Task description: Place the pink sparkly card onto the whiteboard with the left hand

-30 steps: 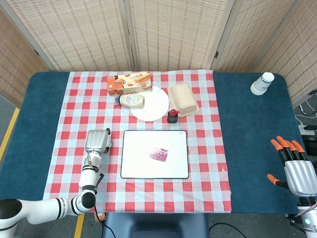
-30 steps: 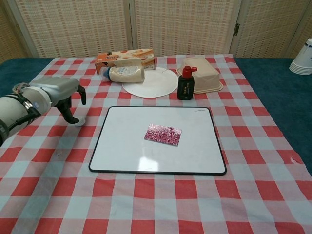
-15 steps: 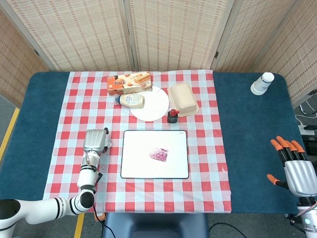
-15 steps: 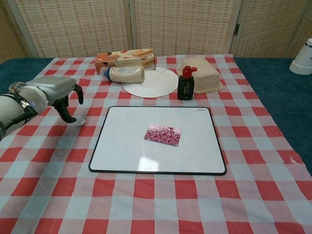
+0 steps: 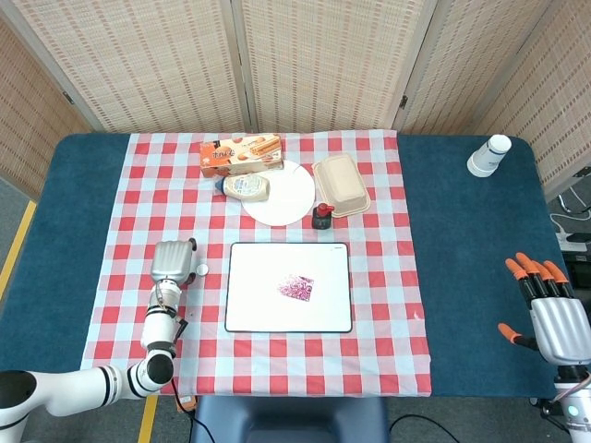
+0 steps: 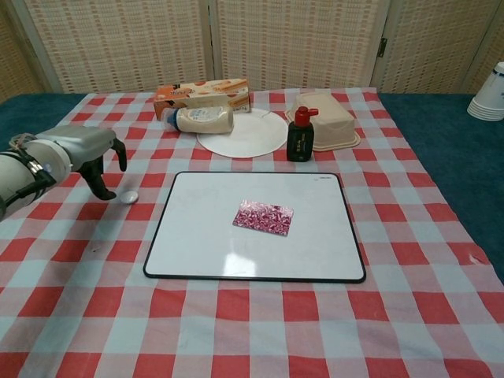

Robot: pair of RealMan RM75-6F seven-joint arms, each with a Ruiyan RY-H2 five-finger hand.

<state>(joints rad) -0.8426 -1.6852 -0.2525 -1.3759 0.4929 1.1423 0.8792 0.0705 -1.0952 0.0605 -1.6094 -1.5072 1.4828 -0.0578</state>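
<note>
The pink sparkly card (image 5: 296,288) (image 6: 263,216) lies flat near the middle of the whiteboard (image 5: 268,309) (image 6: 197,240), and nothing touches it. My left hand (image 5: 172,261) (image 6: 79,150) hovers over the checked cloth to the left of the board, well apart from the card. Its fingers hang down, spread, with nothing in them. A small white disc (image 5: 201,269) (image 6: 127,196) lies on the cloth just beside that hand. My right hand (image 5: 552,314) rests at the far right over the blue table, fingers apart and empty; only the head view shows it.
Behind the board stand a black ink bottle (image 5: 321,216) (image 6: 300,135), a white plate (image 5: 291,198) (image 6: 252,138), a squeeze bottle (image 5: 247,187) (image 6: 201,120) lying down, a biscuit box (image 5: 242,154) (image 6: 202,96) and a beige lidded container (image 5: 342,185) (image 6: 331,118). Paper cups (image 5: 488,155) (image 6: 490,94) stand far right.
My left hand has drawn back leftward and towards me, away from the whiteboard, leaving the small white disc in plain sight. The card and the right hand have stayed put.
</note>
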